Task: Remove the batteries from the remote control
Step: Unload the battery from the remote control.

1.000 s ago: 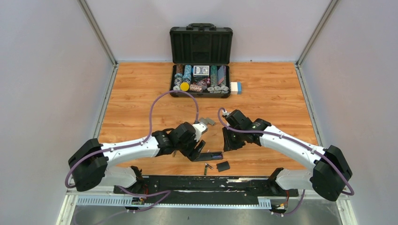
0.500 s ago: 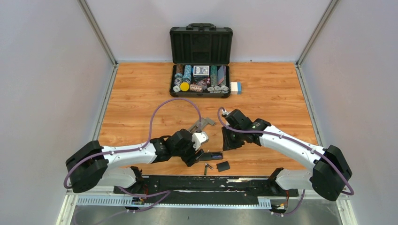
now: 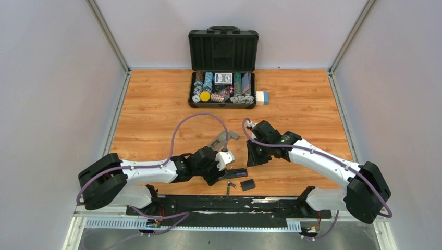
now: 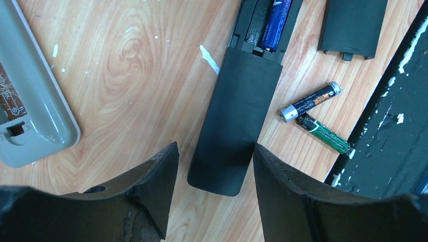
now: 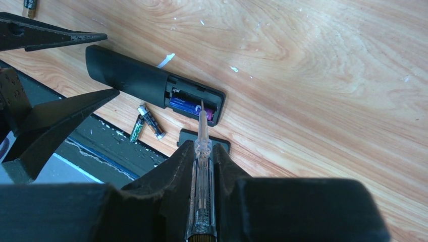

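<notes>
The black remote point(image 4: 237, 116) lies face down near the table's front edge, its battery bay open with a blue battery point(image 4: 275, 22) inside. Two loose batteries point(image 4: 310, 102) lie beside it, and the flat black cover point(image 4: 353, 25) lies apart. My left gripper point(image 4: 216, 166) is open, its fingers either side of the remote's closed end. My right gripper point(image 5: 203, 146) is shut on a clear-handled screwdriver point(image 5: 202, 128), whose tip sits at the bay by the blue battery point(image 5: 184, 106). The remote point(image 3: 235, 172) also shows in the top view.
A grey remote point(image 4: 30, 96) lies open behind the black one. A black case of poker chips point(image 3: 223, 88) stands open at the back, with a small white and blue box point(image 3: 262, 97) beside it. A black rail point(image 3: 229, 203) runs along the front edge.
My left gripper has swung down and toward the front edge, and its fingers now straddle the remote's end. The right arm with the screwdriver has barely moved.
</notes>
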Controlling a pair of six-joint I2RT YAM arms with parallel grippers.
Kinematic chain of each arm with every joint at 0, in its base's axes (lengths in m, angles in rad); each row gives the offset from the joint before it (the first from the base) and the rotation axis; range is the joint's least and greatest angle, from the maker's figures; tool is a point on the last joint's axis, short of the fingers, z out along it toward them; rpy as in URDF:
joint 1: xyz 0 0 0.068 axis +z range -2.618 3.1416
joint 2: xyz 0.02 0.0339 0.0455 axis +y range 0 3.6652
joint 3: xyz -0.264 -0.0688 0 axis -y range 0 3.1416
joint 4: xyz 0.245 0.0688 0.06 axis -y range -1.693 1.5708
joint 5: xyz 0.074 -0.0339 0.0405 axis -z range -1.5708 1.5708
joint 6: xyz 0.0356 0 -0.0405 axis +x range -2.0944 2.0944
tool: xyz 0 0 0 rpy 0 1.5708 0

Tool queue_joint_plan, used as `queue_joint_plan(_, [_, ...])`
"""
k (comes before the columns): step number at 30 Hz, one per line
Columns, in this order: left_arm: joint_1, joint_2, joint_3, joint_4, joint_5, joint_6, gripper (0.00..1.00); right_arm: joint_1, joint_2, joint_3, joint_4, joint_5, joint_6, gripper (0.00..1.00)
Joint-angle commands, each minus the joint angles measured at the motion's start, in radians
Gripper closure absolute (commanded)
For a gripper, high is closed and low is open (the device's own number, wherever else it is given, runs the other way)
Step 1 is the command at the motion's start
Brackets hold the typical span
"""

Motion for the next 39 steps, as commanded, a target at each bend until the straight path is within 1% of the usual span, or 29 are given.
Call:
queue_joint_plan(1, [-0.018, 0.024, 0.009, 0.059, -0.009, 0.062, 0.36, -0.016, -0.015, -0.012, 0.036, -0.017, -0.015, 1.00])
queue_joint_plan(5, [-0.033, 0.047, 0.006, 0.076, -0.014, 0.063, 0.36, -0.027, -0.022, -0.017, 0.036, -0.024, -0.019, 1.00])
queue_joint_plan(8, [-0.051, 0.072, 0.010, 0.076, -0.044, 0.064, 0.38, -0.034, -0.024, -0.016, 0.036, -0.031, -0.023, 1.00])
queue_joint_plan(9, [-0.053, 0.079, 0.012, 0.074, -0.054, 0.065, 0.40, -0.035, -0.024, -0.015, 0.036, -0.033, -0.024, 1.00])
queue_joint_plan(12, [-0.056, 0.103, 0.019, 0.067, -0.070, 0.049, 0.48, -0.037, -0.025, -0.014, 0.036, -0.038, -0.024, 1.00])
queue_joint_plan(13, [-0.057, 0.110, 0.021, 0.063, -0.101, 0.043, 0.50, -0.037, -0.027, -0.015, 0.035, -0.038, -0.024, 1.00])
queue_joint_plan(17, [-0.058, 0.133, 0.029, 0.060, -0.140, 0.032, 0.55, -0.037, -0.037, -0.013, 0.030, -0.024, -0.020, 1.00])
queue_joint_plan(23, [-0.057, 0.127, 0.035, 0.071, -0.167, 0.032, 0.58, -0.045, -0.043, 0.007, -0.016, 0.039, -0.039, 1.00])
queue_joint_plan(27, [-0.057, 0.113, 0.034, 0.054, -0.188, 0.045, 0.59, -0.054, -0.039, 0.017, -0.043, 0.055, -0.056, 1.00])
queue_joint_plan(32, [-0.060, 0.097, 0.036, 0.032, -0.211, 0.064, 0.60, -0.055, -0.056, 0.028, -0.049, 0.062, -0.067, 1.00])
queue_joint_plan(39, [-0.077, 0.120, 0.068, 0.004, -0.234, 0.087, 0.60, -0.053, -0.005, 0.013, -0.033, 0.029, -0.073, 1.00])
